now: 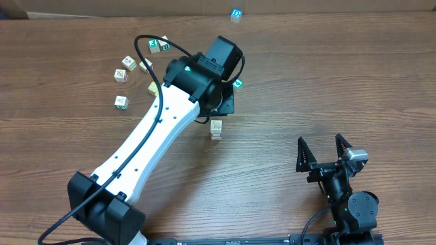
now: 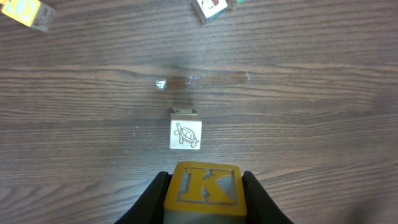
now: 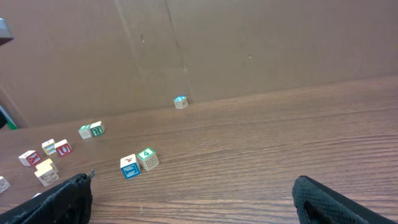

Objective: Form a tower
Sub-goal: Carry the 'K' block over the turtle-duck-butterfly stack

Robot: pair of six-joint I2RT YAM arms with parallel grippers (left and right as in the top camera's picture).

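My left gripper (image 2: 204,177) is shut on a yellow cube with a raised letter K (image 2: 202,191), one black finger on each side of it. Just ahead of it on the table, the tower (image 2: 186,135) shows a cream top face with a turtle drawing and a green edge behind. I cannot tell how many cubes it holds. From overhead the tower (image 1: 216,128) stands just below the left wrist (image 1: 208,75), which hides the fingers and the K cube. My right gripper (image 1: 320,151) rests open at the near right, with nothing between its fingers (image 3: 59,199).
Several loose cubes (image 1: 127,62) lie scattered left of the left arm. A green cube (image 1: 238,84) sits beside the wrist. One blue-topped cube (image 1: 236,15) stands at the far edge by the cardboard wall. A yellow cube (image 2: 25,11) lies beyond the tower.
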